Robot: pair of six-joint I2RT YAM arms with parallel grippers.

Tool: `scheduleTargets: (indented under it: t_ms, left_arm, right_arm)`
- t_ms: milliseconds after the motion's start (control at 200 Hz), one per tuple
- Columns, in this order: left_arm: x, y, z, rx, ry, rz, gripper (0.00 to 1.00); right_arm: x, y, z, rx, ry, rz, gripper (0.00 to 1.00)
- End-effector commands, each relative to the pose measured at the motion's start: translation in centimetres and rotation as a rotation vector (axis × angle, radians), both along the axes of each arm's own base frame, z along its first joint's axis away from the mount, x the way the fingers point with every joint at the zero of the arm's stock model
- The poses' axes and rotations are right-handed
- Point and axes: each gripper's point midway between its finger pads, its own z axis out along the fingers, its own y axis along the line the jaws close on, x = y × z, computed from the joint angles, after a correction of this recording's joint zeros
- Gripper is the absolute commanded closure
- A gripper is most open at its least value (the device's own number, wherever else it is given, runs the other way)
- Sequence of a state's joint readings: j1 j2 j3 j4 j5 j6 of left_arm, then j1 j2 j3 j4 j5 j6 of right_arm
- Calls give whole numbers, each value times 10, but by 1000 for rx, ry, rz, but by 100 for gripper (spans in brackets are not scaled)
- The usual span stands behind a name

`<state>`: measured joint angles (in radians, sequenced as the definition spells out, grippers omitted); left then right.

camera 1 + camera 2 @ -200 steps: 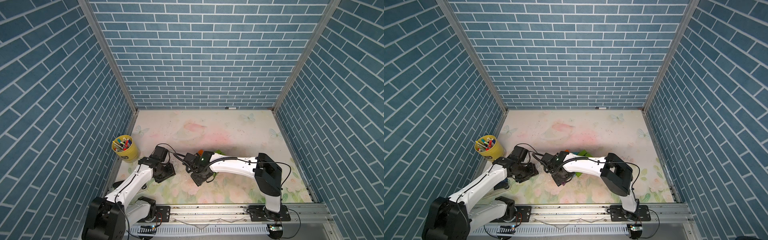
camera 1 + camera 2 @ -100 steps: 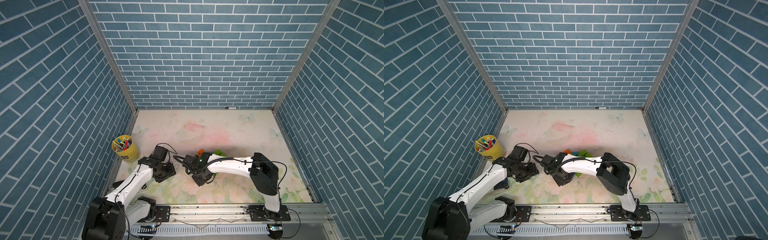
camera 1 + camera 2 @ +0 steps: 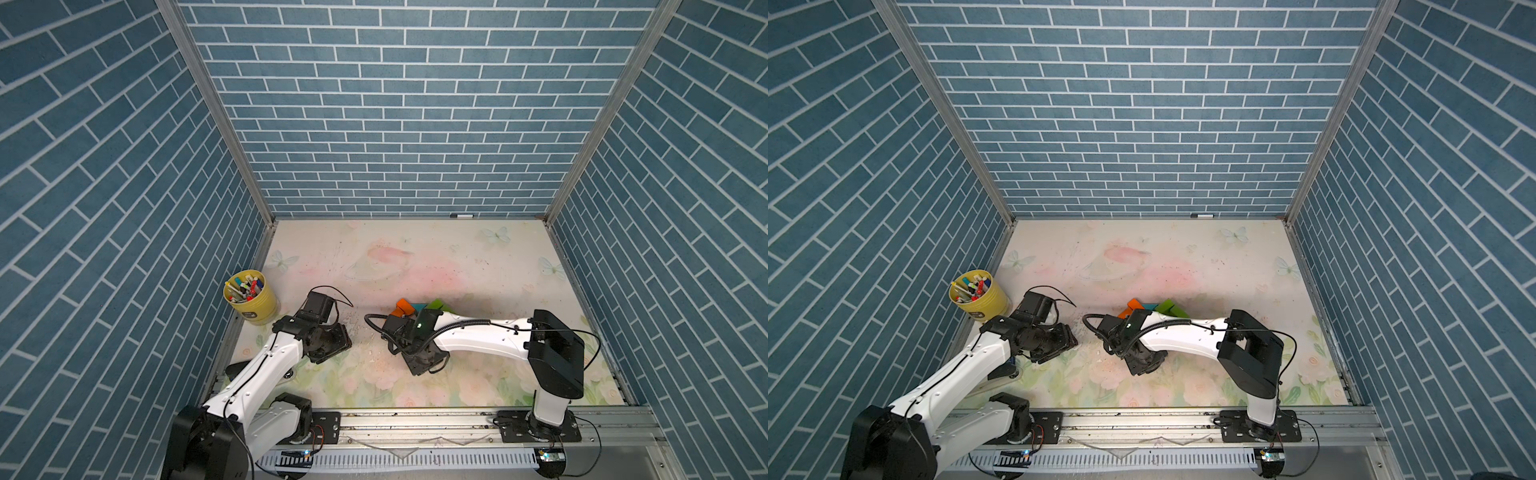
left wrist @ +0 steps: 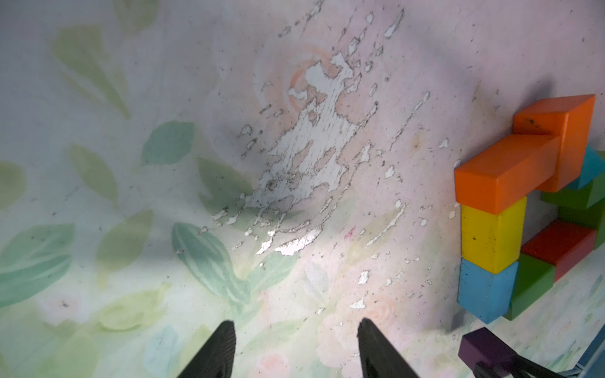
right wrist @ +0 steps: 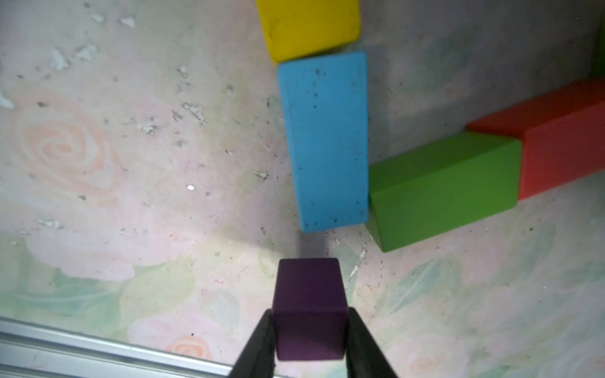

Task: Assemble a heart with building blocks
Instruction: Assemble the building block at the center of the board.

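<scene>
Your right pincer (image 5: 311, 315) pinches the small glossy purple cube (image 5: 307, 291); overshoot, and it could shove the glossy light-blue rectangular brick (image 5: 327, 140) just ahead, skewing the heart (image 4: 491, 235).

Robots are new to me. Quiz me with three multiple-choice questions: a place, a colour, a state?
1. The yellow pen cup stands nearest the: A) left arm B) right arm C) back wall.
2. The cube in the right pincer is: A) red B) purple C) orange.
3. The left pincer is: A) open, empty B) shut on a brick C) shut on a pen.
Answers: A, both top views show it there; B, the right wrist view shows purple; A, fingers apart, nothing between.
</scene>
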<state>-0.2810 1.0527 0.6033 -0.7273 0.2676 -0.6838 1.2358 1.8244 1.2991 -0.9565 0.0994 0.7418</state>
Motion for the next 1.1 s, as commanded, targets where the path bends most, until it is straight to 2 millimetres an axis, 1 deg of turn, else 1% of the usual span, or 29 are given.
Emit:
scheduleTargets:
  t_ms: [0, 50, 105, 210, 285, 395, 450, 500, 615, 710, 810, 975, 1095]
  left_arm:
    - [4, 0, 8, -2, -26, -7, 38]
    - [4, 0, 9, -6, -29, -8, 38]
    - [4, -1, 9, -9, -31, -9, 38]
    - [4, -1, 11, -11, -33, -13, 38]
    - [4, -1, 13, -14, -36, -13, 38]
    - [5, -2, 15, -14, -42, -18, 38]
    - [5, -1, 15, -15, -40, -16, 38]
    - [5, -2, 16, -17, -44, -20, 38]
    - [5, -2, 17, -19, -50, -19, 38]
    - [5, -2, 17, -19, -53, -18, 38]
    - [5, -2, 18, -21, -58, -19, 38]
    - [5, -2, 19, -24, -60, -18, 38]
    - [5, -3, 19, -26, -61, -20, 38]
  right_arm:
    - [4, -9, 9, -33, -28, -91, 51]
    - [3, -12, 12, -32, -32, -107, 48]
    - [2, -15, 14, -27, -30, -126, 48]
    - [-5, -23, 17, -29, -18, -166, 49]
    - [-12, -28, 14, -30, 4, -198, 55]
    - [-14, -38, 7, -68, 12, -226, 55]
    - [-15, -37, 4, -71, 19, -225, 57]
    - [-16, -34, 1, -71, 28, -225, 64]
    - [-17, -29, -4, -81, 50, -214, 73]
    - [-15, -26, -8, -99, 55, -210, 78]
    - [-14, -26, -13, -110, 63, -214, 81]
    - [-11, -22, -19, -101, 80, -214, 81]
    - [-8, -19, -19, -89, 80, -217, 80]
